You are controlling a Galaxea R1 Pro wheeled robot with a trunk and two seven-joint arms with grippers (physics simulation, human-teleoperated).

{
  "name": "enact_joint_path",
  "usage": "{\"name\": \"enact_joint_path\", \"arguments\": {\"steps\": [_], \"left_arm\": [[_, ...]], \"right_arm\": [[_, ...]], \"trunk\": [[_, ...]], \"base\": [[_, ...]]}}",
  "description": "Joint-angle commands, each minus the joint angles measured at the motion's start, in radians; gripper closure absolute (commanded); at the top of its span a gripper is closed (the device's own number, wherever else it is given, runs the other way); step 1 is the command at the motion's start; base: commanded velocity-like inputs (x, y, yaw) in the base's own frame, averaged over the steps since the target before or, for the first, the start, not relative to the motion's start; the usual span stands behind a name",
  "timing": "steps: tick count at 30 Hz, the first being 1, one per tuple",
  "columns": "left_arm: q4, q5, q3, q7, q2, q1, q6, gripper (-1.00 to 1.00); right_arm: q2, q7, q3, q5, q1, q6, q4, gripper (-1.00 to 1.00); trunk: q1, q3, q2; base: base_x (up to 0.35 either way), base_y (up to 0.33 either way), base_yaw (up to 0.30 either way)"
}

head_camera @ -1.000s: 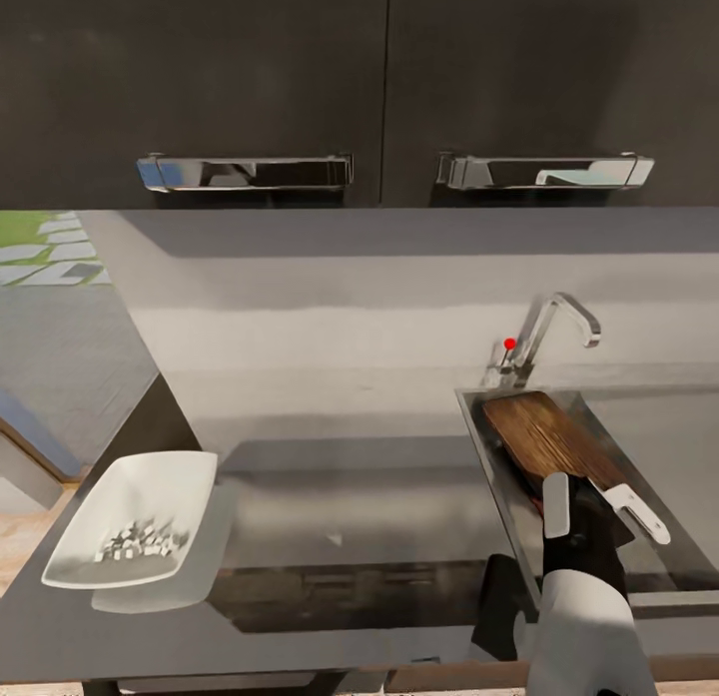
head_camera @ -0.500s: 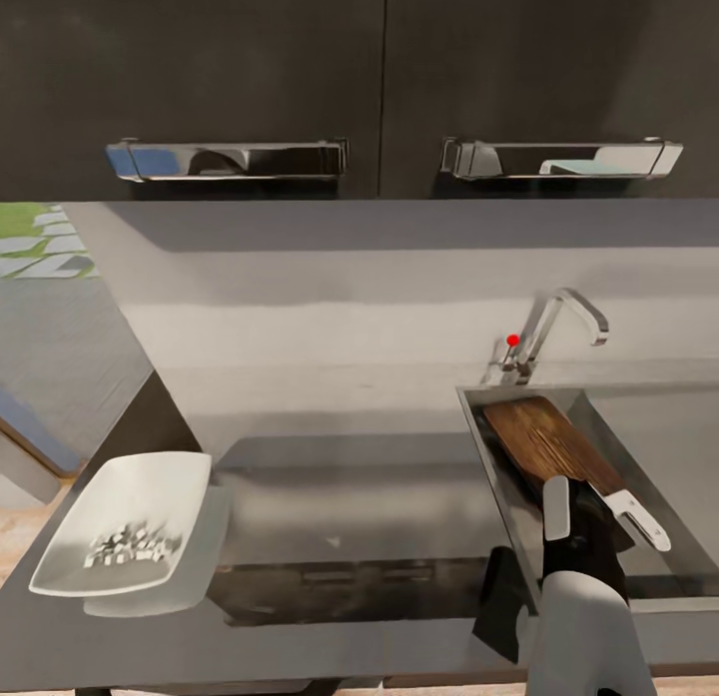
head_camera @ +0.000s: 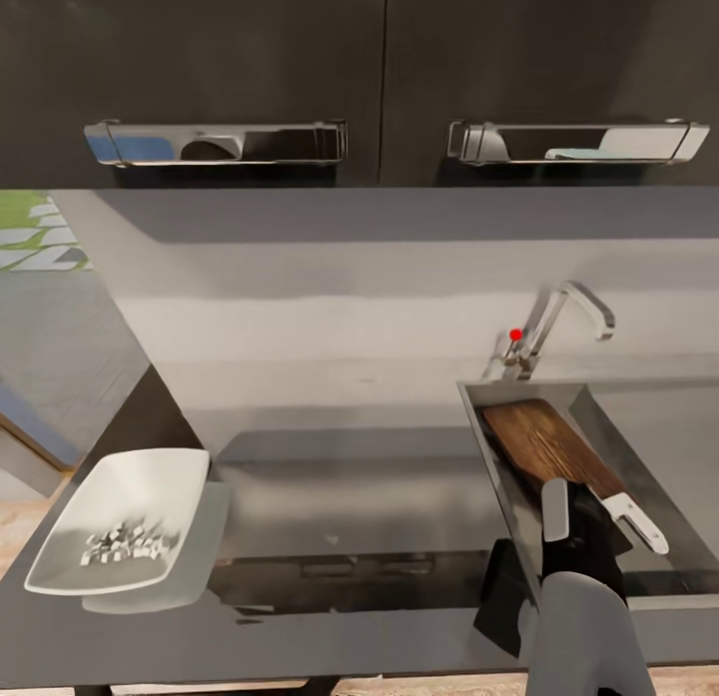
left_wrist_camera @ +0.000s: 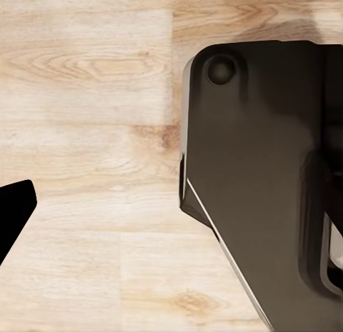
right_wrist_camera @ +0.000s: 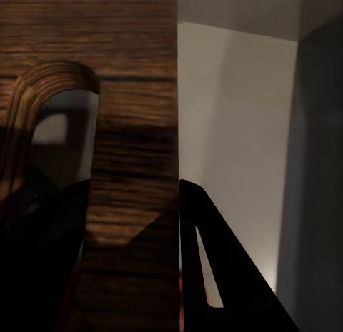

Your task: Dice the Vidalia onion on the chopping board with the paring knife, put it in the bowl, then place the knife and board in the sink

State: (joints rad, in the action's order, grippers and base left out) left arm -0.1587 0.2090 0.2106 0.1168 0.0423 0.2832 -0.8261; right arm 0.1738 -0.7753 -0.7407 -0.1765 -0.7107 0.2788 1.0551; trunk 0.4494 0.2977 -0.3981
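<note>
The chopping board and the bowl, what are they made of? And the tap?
The chopping board looks like dark wood: brown streaky grain runs along it. The bowl looks like plain white ceramic or plastic, smooth and matte; which one is unclear. The tap looks like shiny chromed metal, with bright reflections.

Soft, even light with glare on the glossy countertop [head_camera: 350, 496]; the right wrist view is dim and shadowed
</note>
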Motion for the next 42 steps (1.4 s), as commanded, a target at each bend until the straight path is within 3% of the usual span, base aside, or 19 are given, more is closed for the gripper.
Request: {"name": "enact_joint_path", "arguments": {"steps": [1, 11, 33, 34, 42], "left_arm": [[-0.002, 0.004, 0.009, 0.007, 0.001, 0.001, -0.001, -1.0], [-0.001, 0.004, 0.009, 0.007, 0.001, 0.001, -0.001, -1.0], [-0.001, 0.004, 0.01, 0.006, 0.001, 0.001, -0.001, -1.0], [-0.001, 0.004, 0.01, 0.006, 0.001, 0.001, -0.001, -1.0], [-0.001, 0.004, 0.01, 0.006, 0.001, 0.001, -0.001, -1.0]], "right_arm": [[0.001, -0.002, -0.001, -0.001, -0.001, 0.0, -0.003, 1.0], [0.001, -0.002, -0.001, -0.001, -0.001, -0.005, -0.01, 1.0], [0.001, -0.002, -0.001, -0.001, -0.001, -0.001, -0.01, 1.0], [0.001, -0.002, 0.0, -0.001, -0.001, -0.002, -0.01, -1.0], [0.001, -0.002, 0.0, -0.003, -0.001, -0.001, -0.01, -1.0]], "trunk": [[0.001, 0.003, -0.002], [0.001, 0.018, -0.002], [0.001, 0.019, -0.002], [0.001, 0.019, -0.002], [0.001, 0.019, -0.002]], "base": [[0.0, 0.0, 0.0], [0.0, 0.0, 0.0], [0.0, 0.0, 0.0], [0.0, 0.0, 0.0], [0.0, 0.0, 0.0]]}}
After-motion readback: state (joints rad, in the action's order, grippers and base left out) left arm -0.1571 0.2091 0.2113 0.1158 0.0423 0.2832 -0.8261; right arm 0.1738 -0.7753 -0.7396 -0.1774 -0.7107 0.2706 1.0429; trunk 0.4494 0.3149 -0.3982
